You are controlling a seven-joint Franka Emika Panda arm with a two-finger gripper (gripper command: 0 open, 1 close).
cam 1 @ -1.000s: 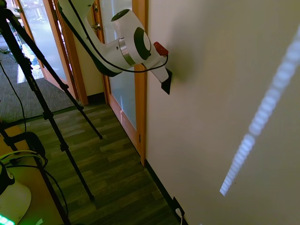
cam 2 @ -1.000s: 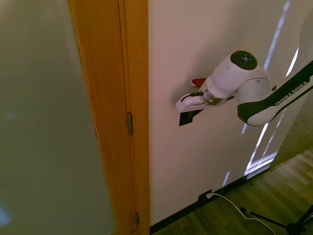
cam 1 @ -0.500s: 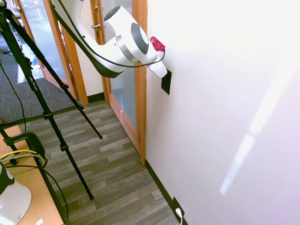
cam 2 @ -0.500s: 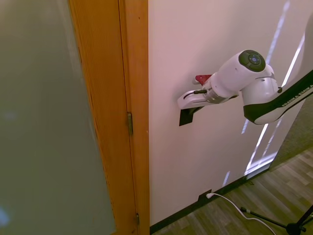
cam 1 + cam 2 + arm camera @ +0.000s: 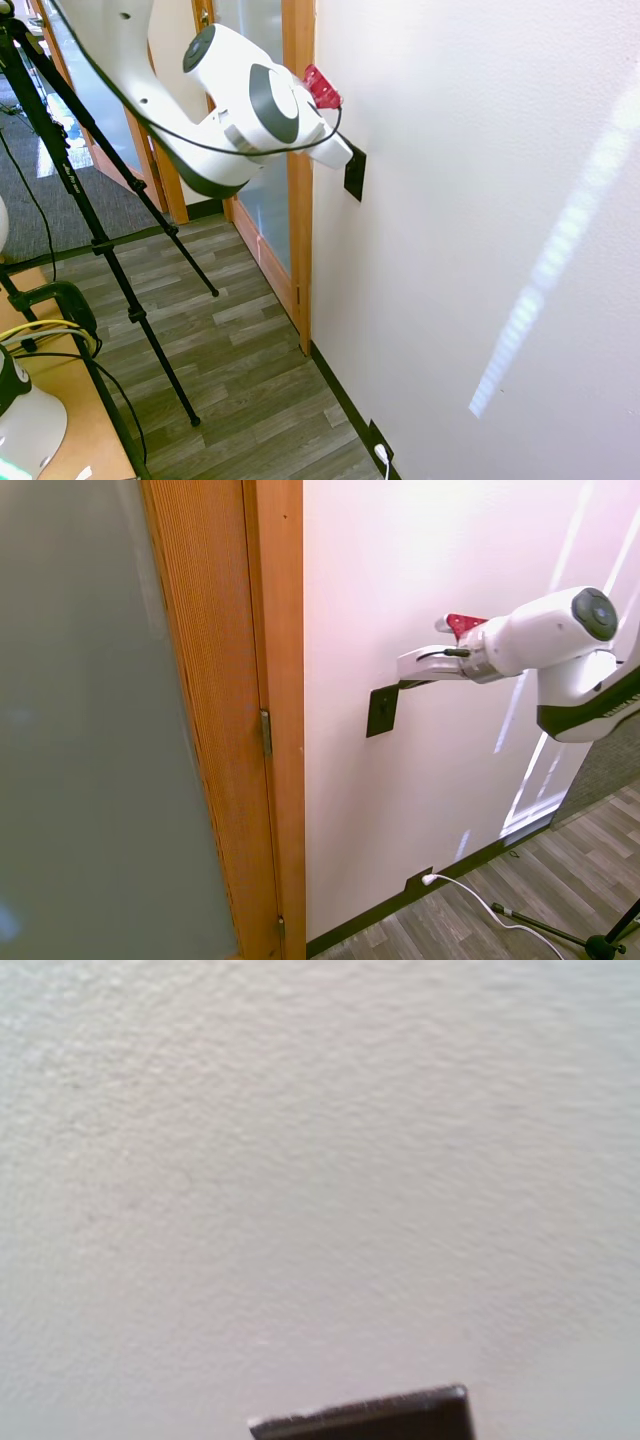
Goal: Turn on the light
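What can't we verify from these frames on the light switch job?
- Gripper fingers: hidden in both exterior views, so open or shut cannot be told.
- Switch plate: too small and dark in the exterior views to show a toggle or its position; the wrist view catches only an edge of it.
- The light itself: no lamp in any view.

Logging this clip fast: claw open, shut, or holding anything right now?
Claw: cannot be told; its tip sits at the small matte black rectangular switch plate, fingers not visible.
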